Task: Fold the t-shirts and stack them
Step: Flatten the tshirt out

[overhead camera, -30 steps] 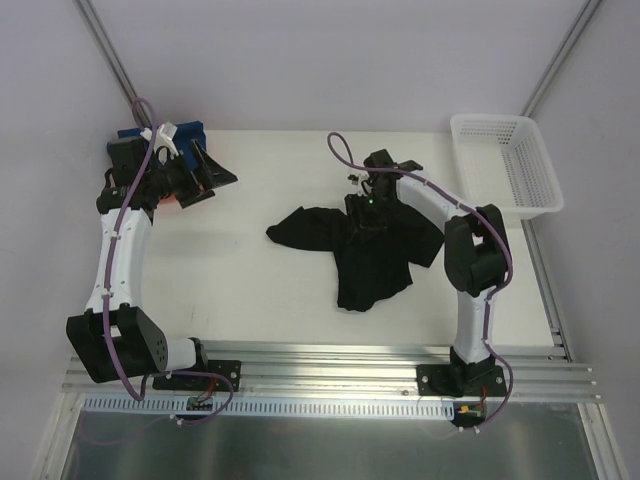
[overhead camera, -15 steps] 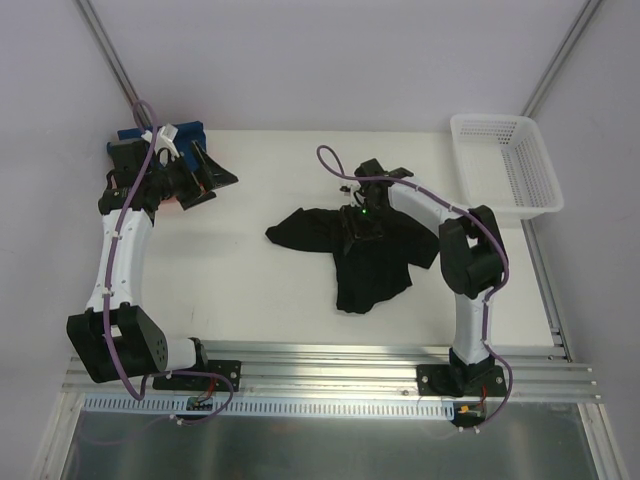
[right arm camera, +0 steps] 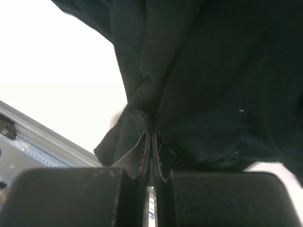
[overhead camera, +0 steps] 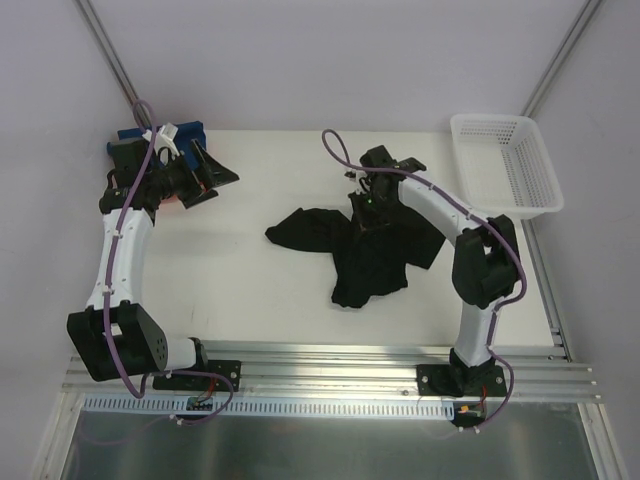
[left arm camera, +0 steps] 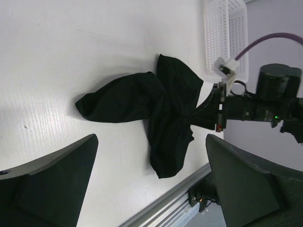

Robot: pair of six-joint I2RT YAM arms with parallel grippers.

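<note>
Black cloth marks the main thing: the black t-shirt (overhead camera: 370, 262) lies crumpled and unfolded on the white table (overhead camera: 250, 300), about midway between the near and far edges and somewhat toward the right edge. One lobe spreads toward the left and another trails toward the near edge. The right end effector (overhead camera: 366, 216) sits on the shirt's far part, and the right wrist view shows its fingers (right arm camera: 142, 151) pressed nearly together with a fold of the black cloth pinched between them. The left end effector (overhead camera: 212, 178) hangs at the far left corner, spread wide and gripping nothing. Beside it a blue t-shirt (overhead camera: 190, 131) shows at that corner. A white mesh basket (overhead camera: 505, 160) stands at the far right corner.
</note>
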